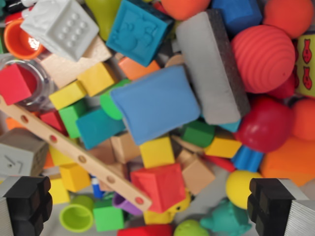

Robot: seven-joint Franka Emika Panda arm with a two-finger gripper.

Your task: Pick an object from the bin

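We look straight down into the bin [211, 204], packed so full of toys that only a sliver of pale floor shows between our fingers. Our pincer [150, 209] is spread wide and pinches nothing: one black finger pad [27, 204] sits at the wrist view's left corner, the other at the right corner.

Largest is the blue cushion [156, 103], well ahead of the pincer and roughly centred between the pads. Touching its edge on the wrist view's right lies a long grey sponge block [214, 66], tilted. Beyond that, ahead of the right pad, we see a ribbed red ball [263, 58], and nearer to that pad a smooth red ball [266, 125].

A wooden strip with holes [74, 152] runs slantwise from ahead of the left pad down into the gap between the pads. Its near end rests on a red cube [160, 186], which lies just ahead of the gap, a little left of its middle. Just beyond the cube we find a yellow cube [157, 151] and a tan wooden block [197, 174].

Close beside the left pad stands a lime green cup [76, 216], open end up. Just ahead of the right pad sits a yellow ball [241, 188].
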